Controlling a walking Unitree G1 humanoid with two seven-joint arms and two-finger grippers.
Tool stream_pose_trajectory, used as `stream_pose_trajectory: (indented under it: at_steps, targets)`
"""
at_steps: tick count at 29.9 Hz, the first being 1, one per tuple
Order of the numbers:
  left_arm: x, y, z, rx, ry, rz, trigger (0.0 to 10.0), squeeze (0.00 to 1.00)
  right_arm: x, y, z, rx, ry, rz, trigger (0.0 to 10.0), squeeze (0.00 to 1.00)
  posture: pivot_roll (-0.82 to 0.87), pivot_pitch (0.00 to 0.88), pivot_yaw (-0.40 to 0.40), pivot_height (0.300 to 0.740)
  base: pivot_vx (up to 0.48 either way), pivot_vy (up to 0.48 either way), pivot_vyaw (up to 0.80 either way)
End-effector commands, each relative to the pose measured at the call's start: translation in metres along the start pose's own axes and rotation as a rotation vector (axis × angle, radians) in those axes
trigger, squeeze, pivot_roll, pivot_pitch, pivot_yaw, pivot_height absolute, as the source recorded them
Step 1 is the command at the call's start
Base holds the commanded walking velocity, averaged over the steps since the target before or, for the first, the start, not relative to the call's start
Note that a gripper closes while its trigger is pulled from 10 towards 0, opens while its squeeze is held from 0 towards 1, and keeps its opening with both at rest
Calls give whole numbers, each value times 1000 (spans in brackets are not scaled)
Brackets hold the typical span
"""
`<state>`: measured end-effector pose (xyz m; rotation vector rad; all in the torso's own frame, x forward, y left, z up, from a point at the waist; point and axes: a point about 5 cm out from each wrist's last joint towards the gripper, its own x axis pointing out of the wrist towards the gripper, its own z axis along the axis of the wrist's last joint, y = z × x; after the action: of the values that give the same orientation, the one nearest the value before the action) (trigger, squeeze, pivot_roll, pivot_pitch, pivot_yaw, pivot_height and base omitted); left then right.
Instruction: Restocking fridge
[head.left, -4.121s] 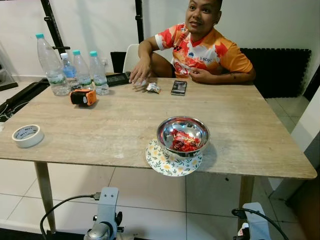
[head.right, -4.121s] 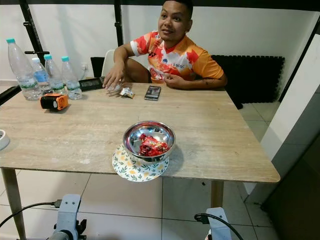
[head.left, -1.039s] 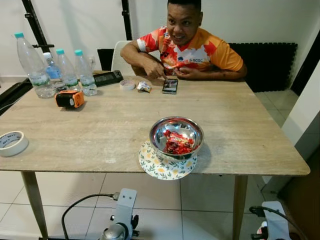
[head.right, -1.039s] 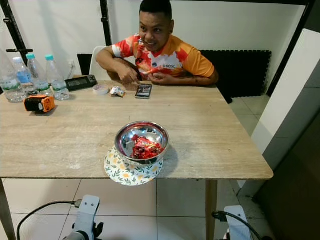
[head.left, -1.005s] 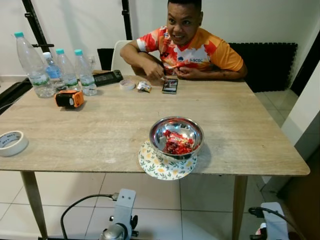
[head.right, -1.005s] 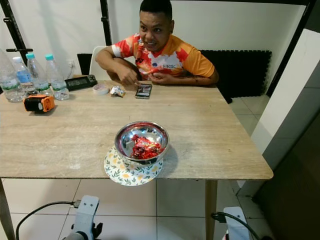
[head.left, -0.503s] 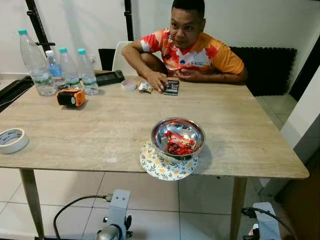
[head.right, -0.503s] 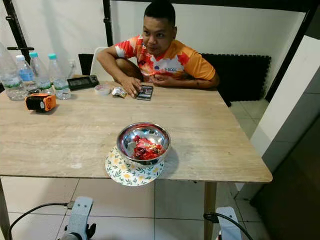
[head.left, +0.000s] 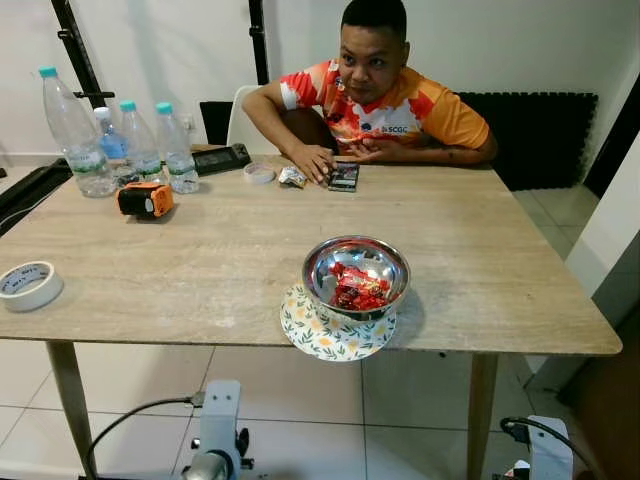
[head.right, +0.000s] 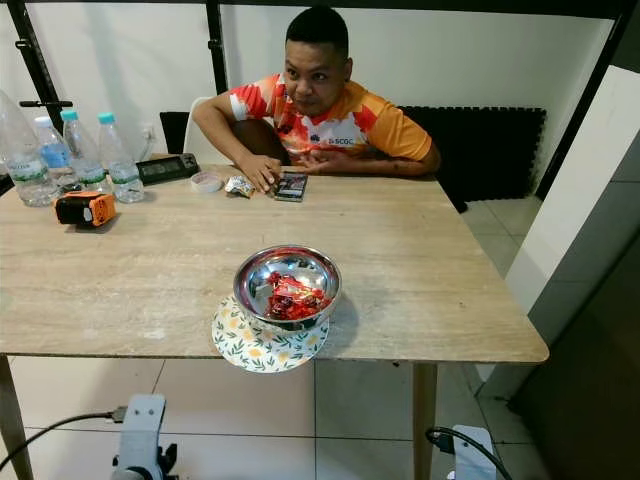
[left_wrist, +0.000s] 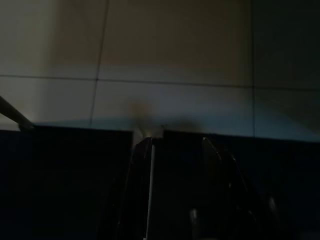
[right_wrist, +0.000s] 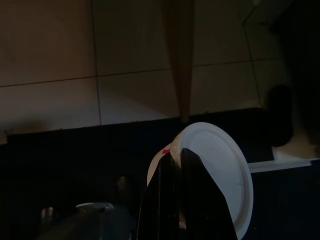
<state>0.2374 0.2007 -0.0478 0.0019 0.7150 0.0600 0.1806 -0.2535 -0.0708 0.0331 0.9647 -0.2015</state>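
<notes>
A steel bowl holding red-wrapped sweets sits on a floral plate that overhangs the wooden table's near edge. Several water bottles stand at the far left of the table. Both arms hang low below the table edge: left arm, right arm. In the dark left wrist view my left gripper points at the tiled floor. My right gripper is shut, its tips against a white round disc; whether it holds the disc I cannot tell.
A person sits at the far side, one hand by a phone and a wrapper. An orange device and a tape roll lie at the left. A table leg stands near my right gripper.
The camera has shifted a little. The person has leaned forward and put a hand on the phone. The bowl and both hanging arms stay as they were.
</notes>
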Motion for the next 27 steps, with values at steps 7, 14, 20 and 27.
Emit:
stream_pose_trajectory:
  at_steps: [7,14,20,27]
  targets:
    - [5,18,58,-503,-281,-24,10000,0,0,0,1,28,-20,-7,10000,0,-124,0,21,740,0,0,0]
    - [7,20,89,-690,-384,-121,10000,0,-1,1,-1,1,-17,-3,10000,0,-132,0,27,740,0,0,0]
    - [7,16,107,-765,-452,-191,10000,0,-1,-1,-3,-7,-15,-8,10000,0,-136,0,29,740,0,0,0]
    - [6,12,123,-794,-507,-256,10000,0,-1,-1,-4,-16,-13,-9,10000,0,-137,0,23,740,0,0,0]
